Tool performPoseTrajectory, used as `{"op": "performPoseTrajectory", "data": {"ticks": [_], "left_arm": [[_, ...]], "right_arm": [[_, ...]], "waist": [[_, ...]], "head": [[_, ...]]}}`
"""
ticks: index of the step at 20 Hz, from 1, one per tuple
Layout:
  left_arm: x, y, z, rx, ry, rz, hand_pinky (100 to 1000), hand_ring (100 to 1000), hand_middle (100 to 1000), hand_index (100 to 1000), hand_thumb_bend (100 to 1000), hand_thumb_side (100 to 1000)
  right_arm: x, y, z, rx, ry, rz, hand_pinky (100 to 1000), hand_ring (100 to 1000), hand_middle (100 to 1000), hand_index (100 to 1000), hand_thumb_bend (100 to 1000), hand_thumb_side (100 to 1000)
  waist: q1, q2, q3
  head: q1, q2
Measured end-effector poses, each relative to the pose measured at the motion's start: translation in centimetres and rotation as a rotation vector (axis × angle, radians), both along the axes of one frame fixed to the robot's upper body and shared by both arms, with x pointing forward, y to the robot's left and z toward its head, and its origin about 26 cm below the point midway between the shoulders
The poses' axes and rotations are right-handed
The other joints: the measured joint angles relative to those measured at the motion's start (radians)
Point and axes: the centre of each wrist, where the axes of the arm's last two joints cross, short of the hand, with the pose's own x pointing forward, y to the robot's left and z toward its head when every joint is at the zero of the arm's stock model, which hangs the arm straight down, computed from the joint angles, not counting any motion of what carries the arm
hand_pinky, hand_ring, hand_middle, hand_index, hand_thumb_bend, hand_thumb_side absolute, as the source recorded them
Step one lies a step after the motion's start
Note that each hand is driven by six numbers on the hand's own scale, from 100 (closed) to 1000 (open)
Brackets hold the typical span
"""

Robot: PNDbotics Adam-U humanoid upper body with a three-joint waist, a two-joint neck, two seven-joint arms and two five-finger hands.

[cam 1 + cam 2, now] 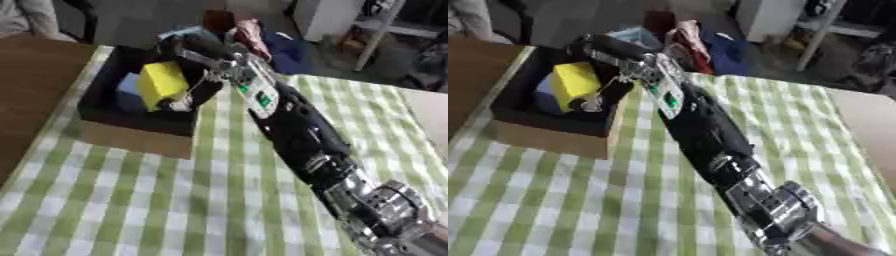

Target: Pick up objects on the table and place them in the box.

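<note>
In the left eye view, the right arm [297,130] comes in from the lower right corner and reaches diagonally across the green and white checked tablecloth [131,200] to the box [131,122], which stands at the far left part of the table. The right hand [197,55] is over the open box, and its fingers are curled around a yellow block [162,82]. The block is inside the opening of the box, above a blue thing [131,82] that lies in it. The block is about a cube and is held tilted, with the top leaning a little to the left and away. I cannot tell if the block touches the bottom of the box.

In the right eye view, the same hand [614,52] and block [575,80] show further to the left. Here the front wall of the box [553,140] shows as plain brown cardboard, and the dark inner walls are more visible. A finger [592,102] that curls under the lower end of the block is clearer here. Bare brown wood of the table [470,75] shows to the left of the box.
</note>
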Motion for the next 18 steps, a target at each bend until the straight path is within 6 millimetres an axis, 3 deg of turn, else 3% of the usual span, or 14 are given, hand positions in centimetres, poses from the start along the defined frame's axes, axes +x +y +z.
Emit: {"op": "performPoseTrajectory", "data": {"ticks": [4, 16, 18], "left_arm": [[0.0, 0.0, 0.0, 0.002, -0.001, 0.001, 620, 523, 538, 709, 100, 667], [-0.1, 0.2, -0.2, 0.005, 0.007, 0.018, 621, 524, 539, 709, 100, 670], [-0.1, 0.2, -0.2, 0.006, 0.007, 0.019, 621, 524, 539, 709, 100, 671]], "right_arm": [[0.0, 0.2, -0.4, -0.007, 0.004, 0.008, 820, 801, 788, 896, 137, 438], [-0.4, -1.4, 1.2, 0.060, -0.066, -0.013, 844, 842, 860, 931, 330, 506], [-0.5, -1.4, 1.3, 0.063, -0.068, -0.015, 862, 875, 892, 953, 413, 519]], "waist": [[0.000, 0.003, -0.002], [0.006, 0.004, -0.037], [0.006, 0.004, -0.038]], "head": [[0.000, -0.001], [0.010, -0.001], [0.010, -0.001]]}}
